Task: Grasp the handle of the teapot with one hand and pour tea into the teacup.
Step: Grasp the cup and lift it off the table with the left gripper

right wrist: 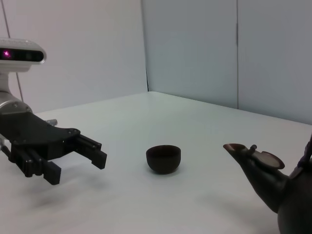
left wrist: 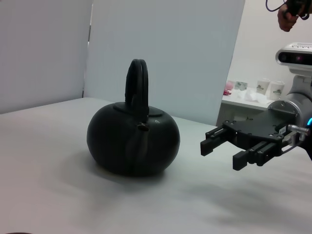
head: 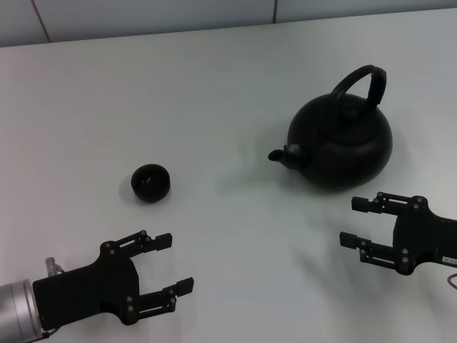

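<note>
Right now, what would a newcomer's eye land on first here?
The big matte-black teapot on the right of the white table, its arched handle upright and its spout aimed left toward the small dark teacup. Next, the two open black grippers near the front edge: the left gripper below the teacup, the right gripper just short of the teapot.

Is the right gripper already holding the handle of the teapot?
No. The right gripper is open and apart from the teapot; nothing touches the handle.
</note>
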You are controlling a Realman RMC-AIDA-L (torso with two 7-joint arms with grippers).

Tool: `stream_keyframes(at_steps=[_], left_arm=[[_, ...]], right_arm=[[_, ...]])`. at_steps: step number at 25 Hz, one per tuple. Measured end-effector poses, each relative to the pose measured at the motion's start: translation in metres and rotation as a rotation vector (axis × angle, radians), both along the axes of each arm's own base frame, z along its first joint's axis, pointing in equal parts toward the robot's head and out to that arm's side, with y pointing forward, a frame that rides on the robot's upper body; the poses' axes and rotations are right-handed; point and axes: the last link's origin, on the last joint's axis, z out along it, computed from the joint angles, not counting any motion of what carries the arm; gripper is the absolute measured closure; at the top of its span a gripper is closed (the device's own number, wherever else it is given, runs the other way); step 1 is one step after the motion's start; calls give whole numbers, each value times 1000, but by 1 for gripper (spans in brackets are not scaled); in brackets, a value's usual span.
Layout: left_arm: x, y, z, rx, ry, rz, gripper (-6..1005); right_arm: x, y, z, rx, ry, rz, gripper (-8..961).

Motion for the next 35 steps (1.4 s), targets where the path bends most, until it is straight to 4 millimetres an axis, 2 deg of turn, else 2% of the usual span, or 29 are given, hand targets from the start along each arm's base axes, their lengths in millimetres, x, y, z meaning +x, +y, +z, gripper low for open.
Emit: stream_keyframes(at_steps=[6,10,12,16,27,29,31,33,35], left_arm=[[1,1,1,12,-9,7,228],[2,9,7,93,-50,33,230],[-2,22,19,290,-94,84,230],[-13,28,29,451,-105,156,232],[-12,28,29,453,-107,152,236],[-21,28,18,458,-13,149,237],[-21,28,18,458,-13,149,238],[-29,27,7,437,70,161,239],[-30,27,4,426,86,162,239]], right_arm=[[0,0,0,0,0,1,328],[-1,1,0,0,0,4,328],[-1,1,0,1,0,4,328],[-2,3,0,2,2,9,328],[-3,6,0,6,1,13,329],[-3,7,0,7,-4,11,329],[-3,7,0,7,-6,10,329],[-3,7,0,9,-7,8,329],[-2,8,0,13,-7,7,329]])
